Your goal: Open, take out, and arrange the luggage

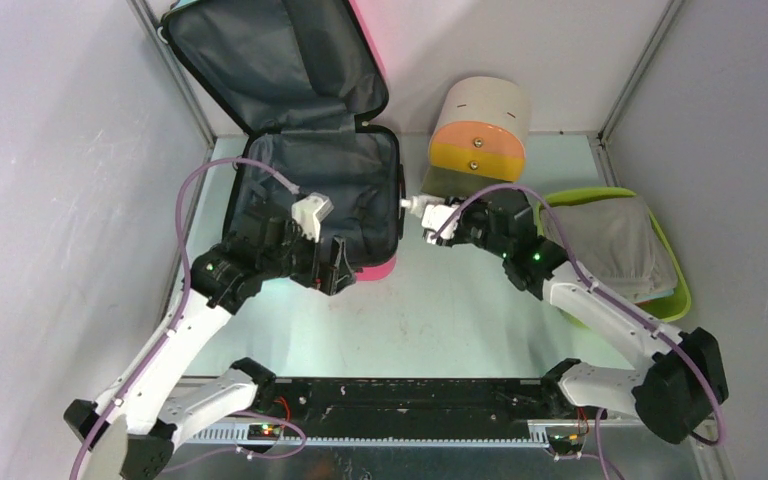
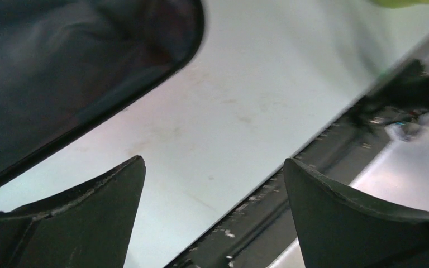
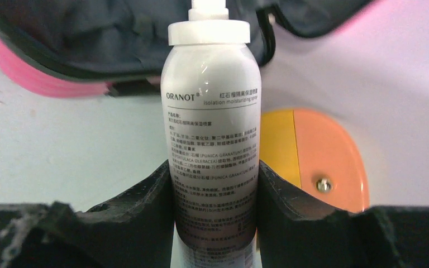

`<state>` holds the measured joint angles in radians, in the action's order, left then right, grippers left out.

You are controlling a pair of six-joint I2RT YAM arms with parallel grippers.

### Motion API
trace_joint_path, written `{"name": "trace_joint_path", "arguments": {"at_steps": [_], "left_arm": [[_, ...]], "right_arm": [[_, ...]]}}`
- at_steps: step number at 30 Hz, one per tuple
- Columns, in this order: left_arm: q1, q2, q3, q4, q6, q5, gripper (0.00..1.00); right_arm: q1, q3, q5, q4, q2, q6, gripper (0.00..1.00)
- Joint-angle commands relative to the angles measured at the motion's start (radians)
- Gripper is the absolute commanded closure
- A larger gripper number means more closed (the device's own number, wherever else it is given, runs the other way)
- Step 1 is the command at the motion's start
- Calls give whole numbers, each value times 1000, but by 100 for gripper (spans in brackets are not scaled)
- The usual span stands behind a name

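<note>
Luggage [image 1: 310, 190] far left on table [image 1: 440, 310], lid [image 1: 270, 60] raised, grey lining showing. Left gripper [image 2: 212, 167] at its near rim, jaws wide, nothing between. Right gripper [image 3: 215, 184] just right of luggage, clamped on white spray bottle [image 3: 211, 111]. Beige cylinder [image 1: 480, 125] behind. Green tray [image 1: 678, 300] with grey cloth [image 1: 610, 240] far right.

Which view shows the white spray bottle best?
Right wrist: the spray bottle fills the frame, label readable, clamped by the right gripper. Top external shows only its small white tip near the luggage; left wrist shows none.
</note>
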<state>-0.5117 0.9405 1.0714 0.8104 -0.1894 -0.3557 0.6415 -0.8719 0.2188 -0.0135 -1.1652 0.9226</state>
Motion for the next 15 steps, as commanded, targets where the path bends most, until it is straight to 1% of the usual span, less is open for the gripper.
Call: {"name": "trace_joint_path", "arguments": {"at_steps": [1, 5, 8, 11, 15], "left_arm": [[-4, -49, -79, -1, 92, 330, 0], [-4, -71, -145, -11, 141, 468, 0], [-4, -123, -222, -50, 156, 544, 0], [-4, -174, -268, -113, 148, 554, 0], [-4, -215, -286, -141, 150, 584, 0]], "right_arm": [[-101, -74, -13, 106, -73, -60, 78], [-161, -161, -75, 27, -200, -76, 77], [-192, -196, -115, 24, -283, -90, 77], [-228, -244, -127, -19, -346, -125, 76], [-240, -265, -142, -26, -410, -99, 73]]}}
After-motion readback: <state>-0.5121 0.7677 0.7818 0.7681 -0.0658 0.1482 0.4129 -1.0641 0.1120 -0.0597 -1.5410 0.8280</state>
